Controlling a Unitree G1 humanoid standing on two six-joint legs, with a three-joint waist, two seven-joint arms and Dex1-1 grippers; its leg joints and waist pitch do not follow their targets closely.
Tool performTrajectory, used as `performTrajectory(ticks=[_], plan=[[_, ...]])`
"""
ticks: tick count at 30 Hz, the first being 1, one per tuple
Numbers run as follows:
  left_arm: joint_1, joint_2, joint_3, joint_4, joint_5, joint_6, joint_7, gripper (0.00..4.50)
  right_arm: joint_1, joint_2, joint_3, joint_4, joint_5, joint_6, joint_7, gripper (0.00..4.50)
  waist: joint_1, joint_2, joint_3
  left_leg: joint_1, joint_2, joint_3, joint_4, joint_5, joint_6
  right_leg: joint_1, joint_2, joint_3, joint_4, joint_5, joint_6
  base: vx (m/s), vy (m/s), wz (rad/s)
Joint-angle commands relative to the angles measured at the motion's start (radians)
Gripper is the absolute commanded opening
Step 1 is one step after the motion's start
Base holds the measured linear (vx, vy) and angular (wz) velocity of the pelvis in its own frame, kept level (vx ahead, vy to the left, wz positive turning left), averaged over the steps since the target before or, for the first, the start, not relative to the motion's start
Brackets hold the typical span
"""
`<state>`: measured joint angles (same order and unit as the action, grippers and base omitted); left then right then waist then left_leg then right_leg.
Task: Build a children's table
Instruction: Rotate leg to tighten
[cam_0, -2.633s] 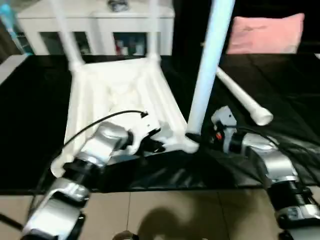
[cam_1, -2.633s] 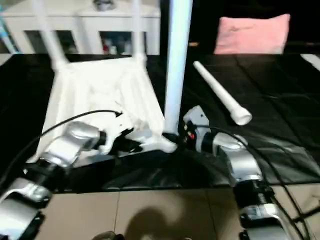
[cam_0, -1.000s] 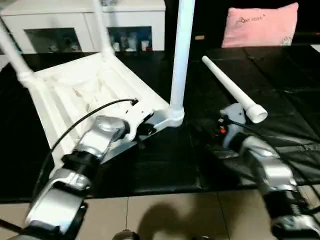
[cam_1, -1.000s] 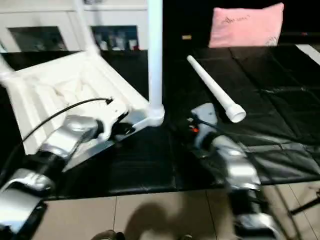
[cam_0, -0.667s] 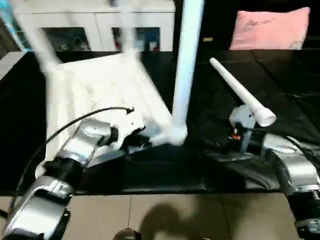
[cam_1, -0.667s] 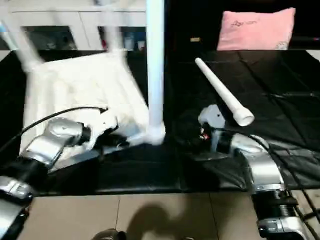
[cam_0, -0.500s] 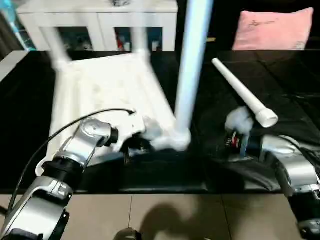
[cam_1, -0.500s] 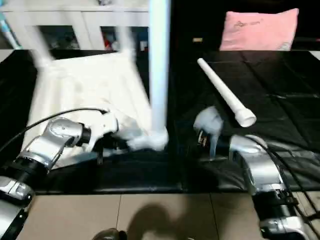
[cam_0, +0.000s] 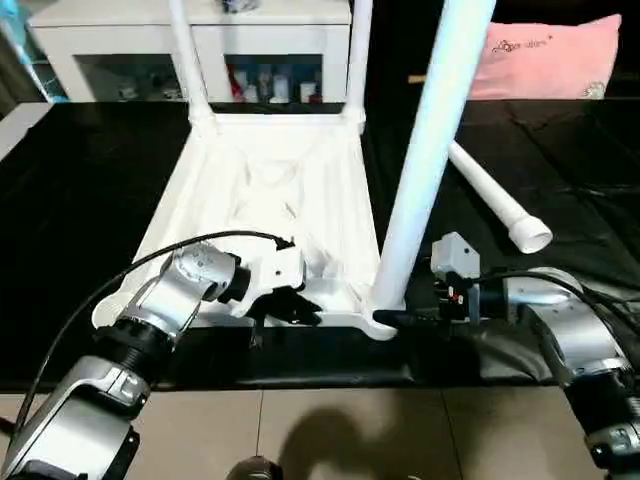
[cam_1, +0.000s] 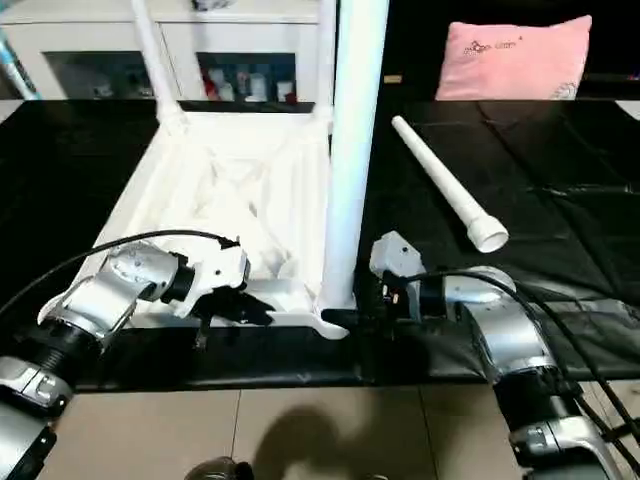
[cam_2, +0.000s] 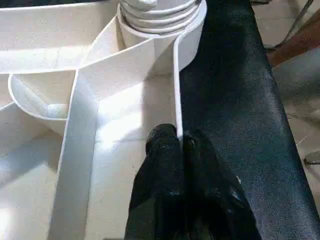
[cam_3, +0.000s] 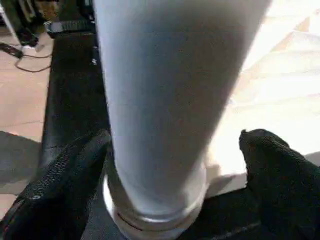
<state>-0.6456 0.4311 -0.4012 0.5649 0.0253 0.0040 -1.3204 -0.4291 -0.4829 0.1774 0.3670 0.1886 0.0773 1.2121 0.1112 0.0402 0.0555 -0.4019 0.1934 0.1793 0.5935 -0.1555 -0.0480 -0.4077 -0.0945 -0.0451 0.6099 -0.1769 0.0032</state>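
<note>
left claw (cam_2: 179, 142): pressed together, pinching the thin near rim wall of the tabletop (cam_0: 270, 190), just short of the near-right corner socket (cam_2: 160, 30)
right claw (cam_3: 165, 165): spread wide, one black finger on each side of the near leg (cam_0: 425, 150) right above its base; fingers look close to the tube, contact cannot be told
near leg: upright in the corner socket between the two claws, threaded collar visible at the socket mouth in the left wrist view, so likely not fully seated
tabletop: upside down, ribbed underside up, lying on the black counter (cam_0: 80, 200), running away from the left claw
far legs: left one (cam_0: 188, 60) and right one (cam_0: 358, 55) standing in the two far corner sockets, beyond both claws
loose leg (cam_1: 445, 185): lying flat on the counter beyond the right claw, well apart from the tabletop
near-left socket: on the far side of the left arm, hidden, looks unfilled
background: white cabinet (cam_0: 130, 40) and pink cushion (cam_1: 510, 55) behind the counter
progress: three of four legs in place, roughly three quarters done
left to do: probably finish tightening the near leg, fit the loose leg into the last corner, flip the table upright
</note>
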Motion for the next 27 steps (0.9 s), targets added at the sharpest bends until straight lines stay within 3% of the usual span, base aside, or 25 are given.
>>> performTrajectory(ticks=[1, 8, 14, 23, 27], plan=[[-0.006, 0.006, -0.016, -0.038, 0.012, -0.021, -0.021, 0.00, -0.013, -0.002, 0.013, 0.003, 0.009, 0.008, 0.028, 4.02, -0.005, -0.009, -0.078, 0.027, 0.031, -0.003, -0.066, -0.225, 0.051, 0.047, -0.040, 0.025, -0.061, -0.146, -0.248, 0.000, 0.000, 0.00], [0.003, 0.005, -0.017, -0.033, 0.056, -0.029, 0.060, 0.00, -0.015, -0.002, 0.017, 0.029, 0.005, -0.003, 0.035, 3.41, -0.006, -0.007, -0.076, 0.030, 0.032, -0.004, -0.066, -0.255, 0.041, 0.045, -0.041, 0.025, -0.065, -0.175, -0.248, 0.000, 0.000, 0.00], [0.020, 0.012, -0.023, -0.037, 0.078, -0.039, 0.084, 0.00, -0.020, 0.005, 0.020, 0.048, -0.004, -0.006, 0.039, 2.88, -0.006, -0.007, -0.073, 0.033, 0.032, -0.005, -0.071, -0.294, 0.021, 0.042, -0.041, 0.027, -0.072, -0.248, -0.225, 0.000, 0.000, 0.00], [0.025, 0.015, -0.023, -0.046, 0.077, -0.036, 0.080, 0.00, -0.022, 0.007, 0.024, 0.056, 0.002, -0.002, 0.058, 2.17, -0.007, -0.008, -0.075, 0.031, 0.031, -0.005, -0.069, -0.274, 0.030, 0.044, -0.040, 0.026, -0.067, -0.211, -0.235, 0.000, 0.000, 0.00], [0.027, 0.013, -0.018, -0.043, 0.071, -0.033, 0.077, 0.00, -0.018, 0.008, 0.025, 0.056, 0.005, 0.002, 0.062, 2.14, -0.007, -0.008, -0.075, 0.030, 0.031, -0.005, -0.069, -0.274, 0.030, 0.044, -0.040, 0.026, -0.068, -0.215, -0.233, 0.000, 0.000, 0.00]])
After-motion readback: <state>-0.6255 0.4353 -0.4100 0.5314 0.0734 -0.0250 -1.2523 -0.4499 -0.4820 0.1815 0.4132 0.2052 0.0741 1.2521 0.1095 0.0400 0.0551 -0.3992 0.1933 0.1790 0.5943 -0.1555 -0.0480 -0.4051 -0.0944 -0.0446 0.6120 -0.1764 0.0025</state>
